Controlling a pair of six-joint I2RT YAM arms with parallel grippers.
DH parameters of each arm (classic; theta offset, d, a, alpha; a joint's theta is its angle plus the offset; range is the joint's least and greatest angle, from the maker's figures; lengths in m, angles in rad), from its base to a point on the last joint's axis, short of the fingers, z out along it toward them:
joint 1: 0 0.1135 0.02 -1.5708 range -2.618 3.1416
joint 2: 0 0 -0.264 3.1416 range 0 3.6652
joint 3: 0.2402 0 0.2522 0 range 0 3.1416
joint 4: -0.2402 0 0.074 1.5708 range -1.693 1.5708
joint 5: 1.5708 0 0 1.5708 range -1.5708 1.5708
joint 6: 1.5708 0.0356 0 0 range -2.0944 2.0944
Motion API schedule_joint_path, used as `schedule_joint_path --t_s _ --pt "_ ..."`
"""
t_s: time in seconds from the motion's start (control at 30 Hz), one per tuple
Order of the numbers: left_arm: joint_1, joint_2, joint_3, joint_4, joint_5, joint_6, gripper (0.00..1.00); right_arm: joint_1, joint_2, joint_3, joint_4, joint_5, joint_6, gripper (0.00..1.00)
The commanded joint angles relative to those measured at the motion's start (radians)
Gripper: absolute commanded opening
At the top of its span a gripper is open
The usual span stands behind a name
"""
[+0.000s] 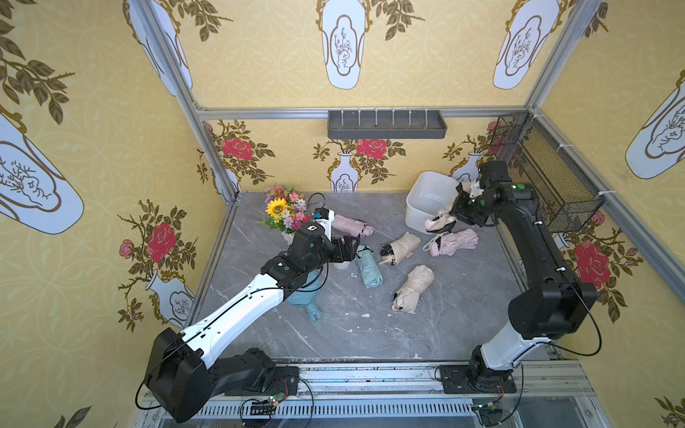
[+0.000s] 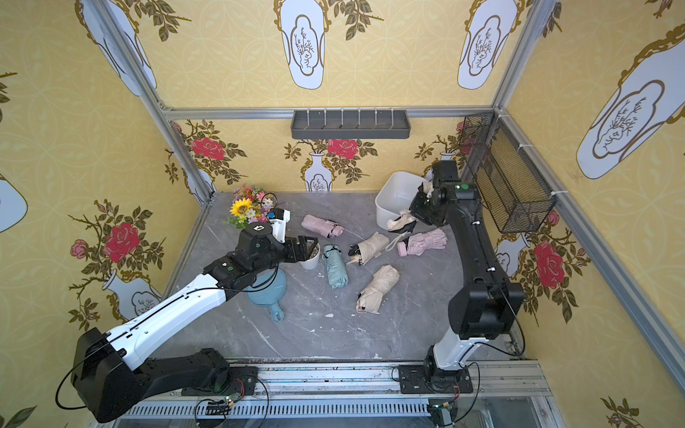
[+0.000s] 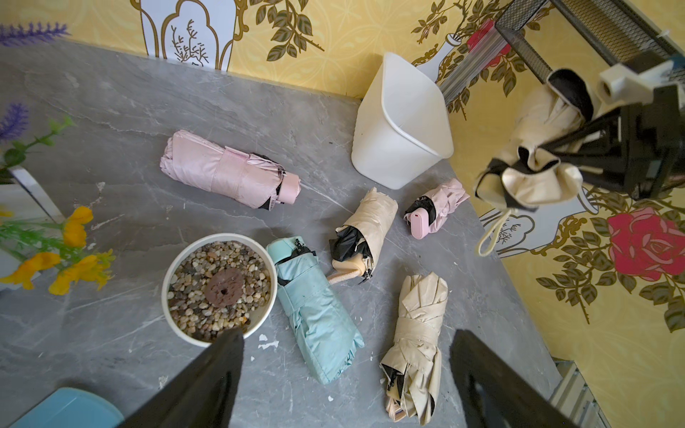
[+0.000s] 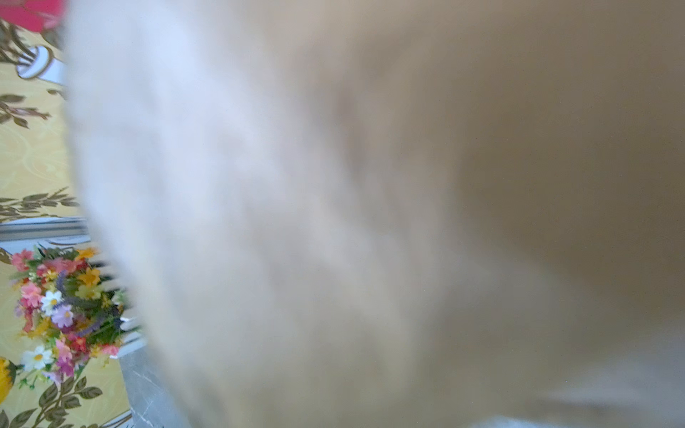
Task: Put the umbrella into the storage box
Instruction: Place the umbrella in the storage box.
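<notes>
Six umbrellas (image 1: 352, 225) (image 1: 369, 272) (image 1: 402, 246) (image 1: 456, 241) (image 1: 413, 289), one box (image 1: 417, 218).
Five lie on the table (image 1: 333, 326); my right pincer (image 3: 533, 150) grips the cream umbrella (image 1: 439, 222); my left pincer (image 1: 350, 250) gapes, empty.

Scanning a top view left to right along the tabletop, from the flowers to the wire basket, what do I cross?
flowers → mint umbrella → beige umbrella nearest the front edge → pink umbrella beside the storage box → wire basket

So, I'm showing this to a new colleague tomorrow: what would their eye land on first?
Probably the right pincer holding a cream umbrella in the air beside the white storage box, far right. Then five folded umbrellas strewn over the grey table, a mint umbrella in the middle, with loud yellow wallpaper all around.
</notes>
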Motion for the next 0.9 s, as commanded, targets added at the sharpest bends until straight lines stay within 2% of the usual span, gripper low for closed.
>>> schedule_joint_path --t_s 0.0,0.1,0.23,0.6,0.87 --pt "0.001 0.015 -0.009 0.005 0.017 0.01 0.92 0.012 0.102 0.156 -0.009 0.032 -0.04 0.16" --pt "0.001 0.031 -0.031 0.024 0.021 0.008 0.92 0.014 0.202 0.308 -0.018 0.057 -0.062 0.15" --pt "0.001 0.062 -0.043 0.035 0.033 0.007 0.92 0.016 0.29 0.408 0.026 0.085 -0.093 0.15" --pt "0.001 0.06 -0.081 0.063 0.007 -0.018 0.92 0.016 0.466 0.489 0.198 0.156 -0.159 0.14" --pt "0.001 0.049 -0.093 0.036 -0.003 -0.017 0.92 0.028 0.551 0.49 0.214 0.165 -0.207 0.14"
